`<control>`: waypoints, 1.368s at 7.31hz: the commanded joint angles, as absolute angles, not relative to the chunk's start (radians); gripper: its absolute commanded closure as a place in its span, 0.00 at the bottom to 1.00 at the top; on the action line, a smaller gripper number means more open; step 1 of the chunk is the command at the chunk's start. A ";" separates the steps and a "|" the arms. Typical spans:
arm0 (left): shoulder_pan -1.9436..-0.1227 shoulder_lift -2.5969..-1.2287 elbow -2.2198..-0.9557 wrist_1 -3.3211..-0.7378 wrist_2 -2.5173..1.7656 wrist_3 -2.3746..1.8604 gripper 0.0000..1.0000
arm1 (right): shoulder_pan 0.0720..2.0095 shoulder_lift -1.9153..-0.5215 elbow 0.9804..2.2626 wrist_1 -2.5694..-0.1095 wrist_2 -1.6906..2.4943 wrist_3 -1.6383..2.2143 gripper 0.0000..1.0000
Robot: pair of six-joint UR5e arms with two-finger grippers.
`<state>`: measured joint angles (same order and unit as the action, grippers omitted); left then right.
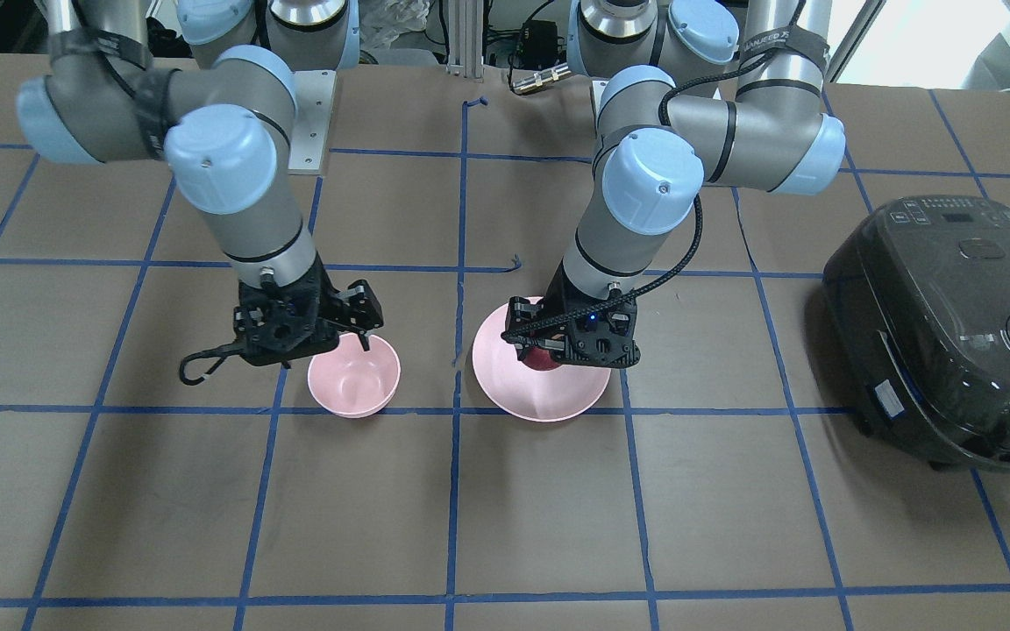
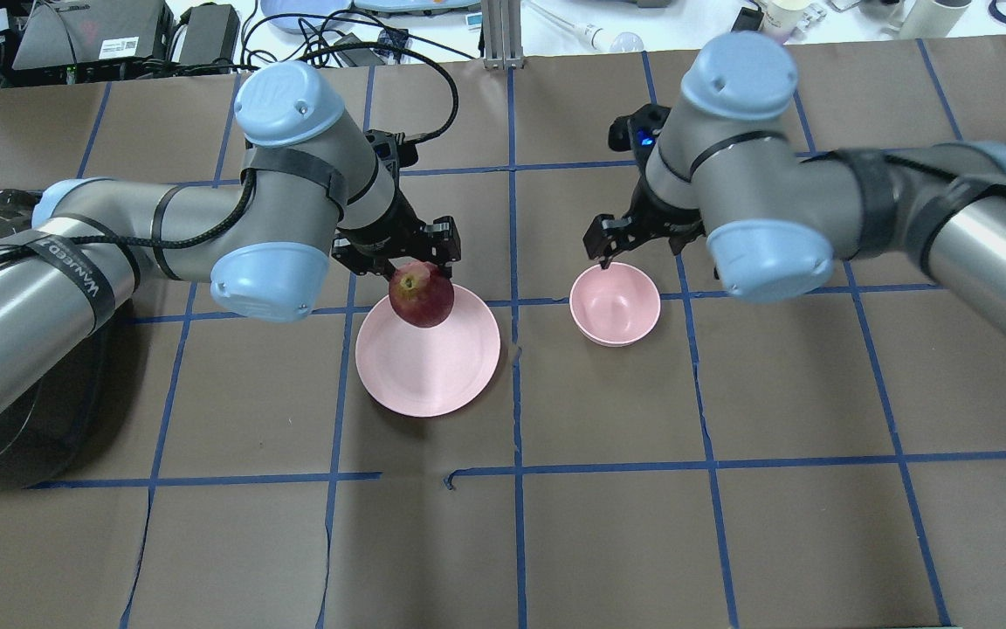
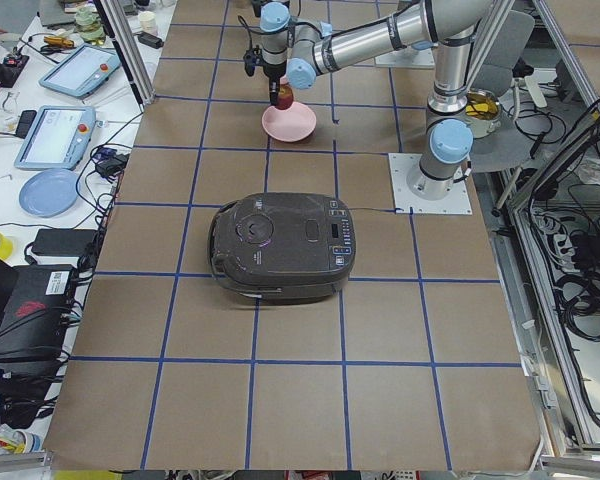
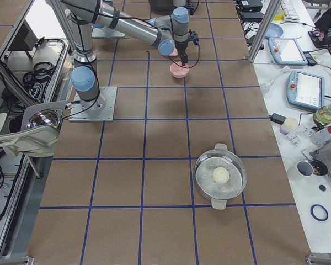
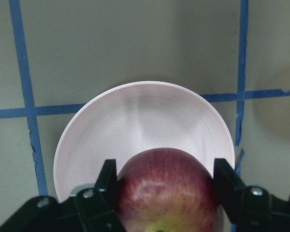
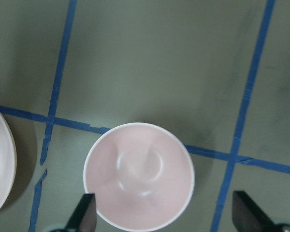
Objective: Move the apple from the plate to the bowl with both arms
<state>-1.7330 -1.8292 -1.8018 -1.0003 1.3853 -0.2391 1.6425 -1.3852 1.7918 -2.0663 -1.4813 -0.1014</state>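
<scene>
Over brown gridded table, left pincer clasps red, yellow-dimpled apple.

The apple is red with a yellow patch. The plate and bowl are pale pink, the table brown, blue-gridded
</scene>
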 commanded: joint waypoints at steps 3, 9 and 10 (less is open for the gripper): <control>-1.822 -1.937 -1.645 -0.935 1.230 -0.654 1.00 | 1.474 -1.521 1.453 -1.520 -1.534 -0.109 0.00; -2.039 -2.137 -1.527 -0.850 1.402 -0.991 1.00 | 1.476 -1.568 1.457 -1.480 -1.563 -0.109 0.00; -2.045 -2.126 -1.560 -0.847 1.402 -0.989 1.00 | 1.476 -1.568 1.457 -1.479 -1.565 -0.110 0.00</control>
<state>-2.0292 -2.1301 -1.5194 -0.8504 1.3901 -0.9856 1.4754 -1.5672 1.4572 -1.4796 -1.5623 -0.1075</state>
